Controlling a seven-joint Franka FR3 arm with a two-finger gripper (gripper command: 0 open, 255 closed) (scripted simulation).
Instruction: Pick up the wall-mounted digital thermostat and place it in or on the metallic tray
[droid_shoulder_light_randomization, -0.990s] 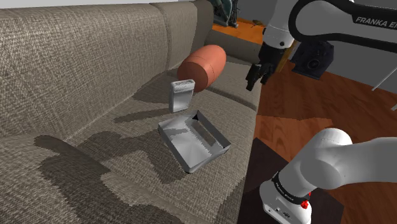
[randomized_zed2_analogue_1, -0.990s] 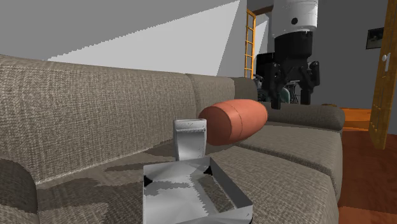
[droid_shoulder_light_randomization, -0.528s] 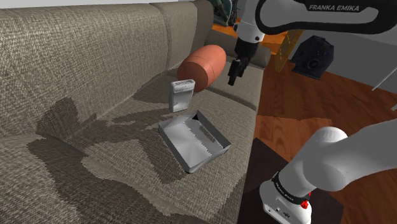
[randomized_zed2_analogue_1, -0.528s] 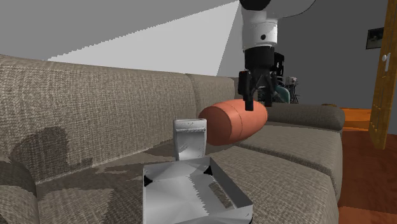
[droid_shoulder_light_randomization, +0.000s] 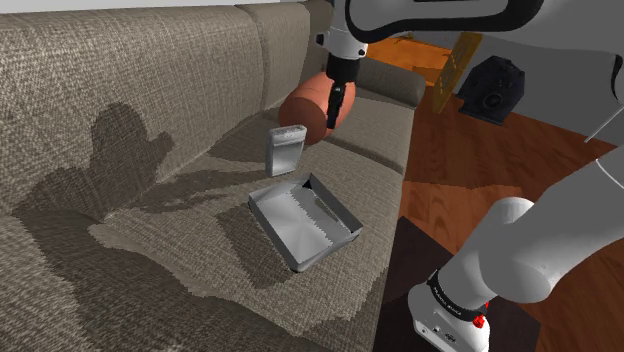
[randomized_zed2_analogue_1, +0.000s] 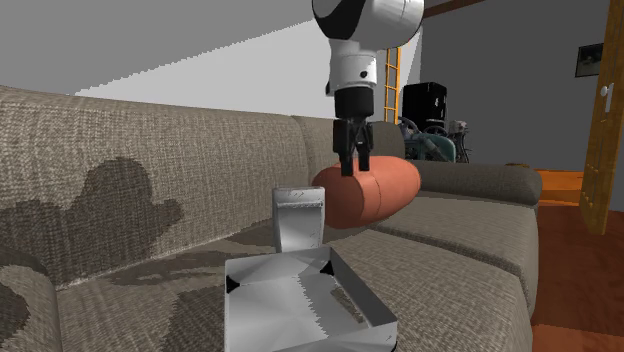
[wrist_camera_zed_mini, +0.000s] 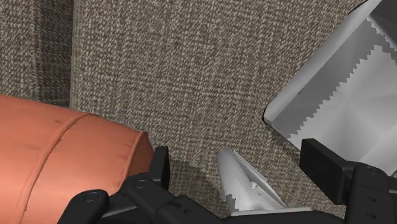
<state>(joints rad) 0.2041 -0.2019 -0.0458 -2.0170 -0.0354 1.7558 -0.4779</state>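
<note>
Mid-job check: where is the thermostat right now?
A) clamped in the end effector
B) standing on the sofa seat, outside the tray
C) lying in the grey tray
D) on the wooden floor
B: the thermostat stands upright on the sofa seat beside the tray, and the open end effector above it holds nothing.

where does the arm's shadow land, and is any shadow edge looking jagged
Shoulder view: the arm's shadow lies dark across the sofa backrest and runs down onto the seat. Second exterior view: the same shadow blotches the backrest toward that view's left. Wrist view: the shadow edge inside the tray is saw-toothed, a rendering artefact, not a feature of the tray.
</note>
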